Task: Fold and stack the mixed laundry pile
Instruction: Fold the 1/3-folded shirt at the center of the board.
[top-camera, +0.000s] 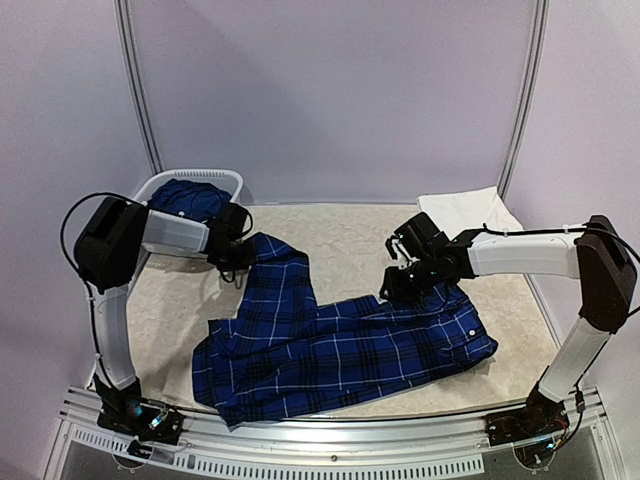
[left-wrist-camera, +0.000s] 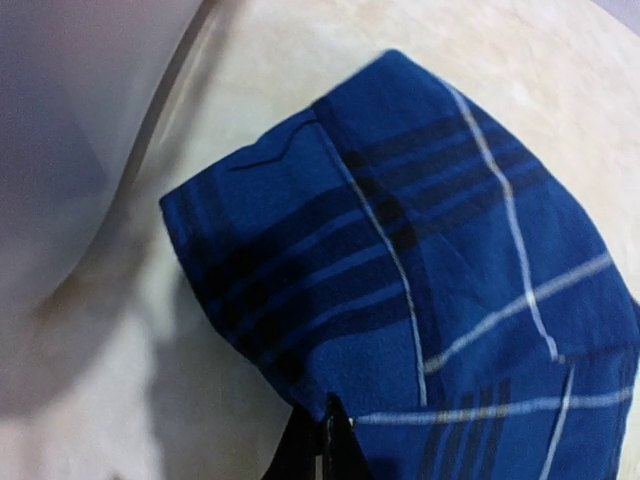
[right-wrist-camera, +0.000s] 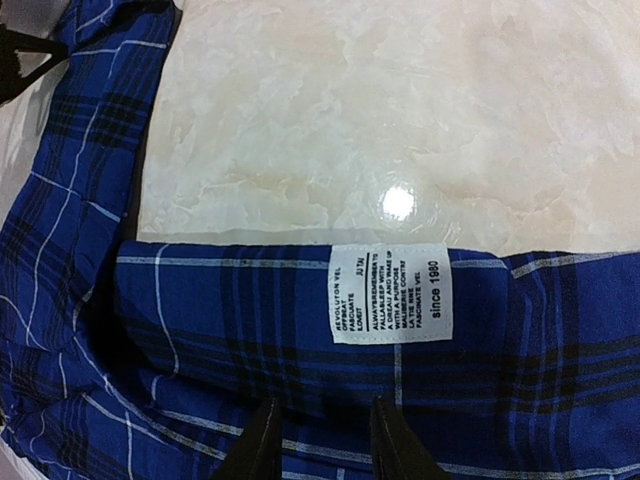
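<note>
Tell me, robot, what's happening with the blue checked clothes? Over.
Left gripper shut on a corner of the plaid cloth. Right gripper open at its label edge. Nothing else lies on it; basket sits far left.

Lilac walls (top-camera: 330, 90) back a glossy marbled beige table (top-camera: 350, 235).

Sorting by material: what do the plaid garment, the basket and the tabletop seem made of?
Plaid garment: soft woven cloth, matte; it creases and drapes. Basket: likely white plastic, smooth rim. Tabletop: glossy marble-look surface; a light glints off it.
</note>
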